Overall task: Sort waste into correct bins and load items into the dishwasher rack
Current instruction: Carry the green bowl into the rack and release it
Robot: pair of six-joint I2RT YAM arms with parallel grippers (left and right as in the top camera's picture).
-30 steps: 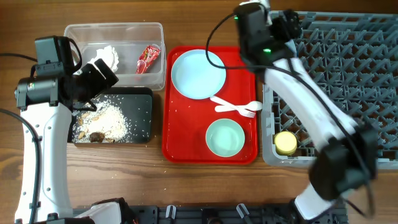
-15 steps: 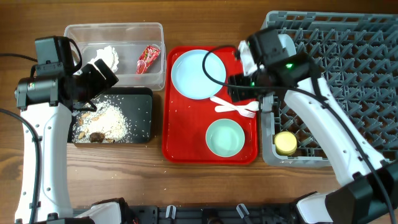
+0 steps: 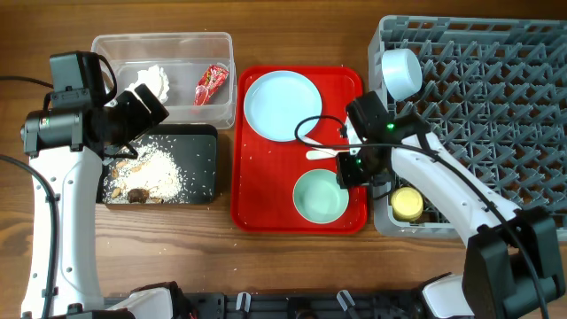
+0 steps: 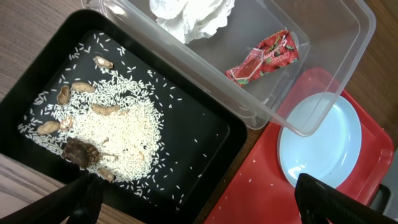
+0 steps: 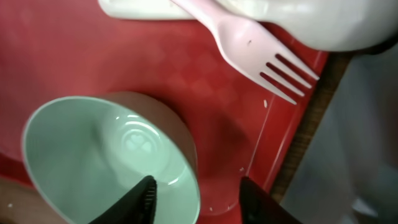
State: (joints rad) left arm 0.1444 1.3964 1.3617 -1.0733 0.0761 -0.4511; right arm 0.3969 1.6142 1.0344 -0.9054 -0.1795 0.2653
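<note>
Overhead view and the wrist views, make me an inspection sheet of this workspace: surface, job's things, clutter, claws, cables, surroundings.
Surface: wooden table, a flat red tray at its middle.
Job's things: tissue and red wrapper in the clear tub; rice and peanuts in the black tray; plate, mint bowl, fork, spoon on the red tray; second bowl and yellow cup in the rack.
Clutter: stray rice grains on the red tray.
Claws: left claw open, empty, above the bins; right claw open, astride the mint bowl's rim.
Cables: black loop hangs over the red tray.
Surroundings: nothing seen.
</note>
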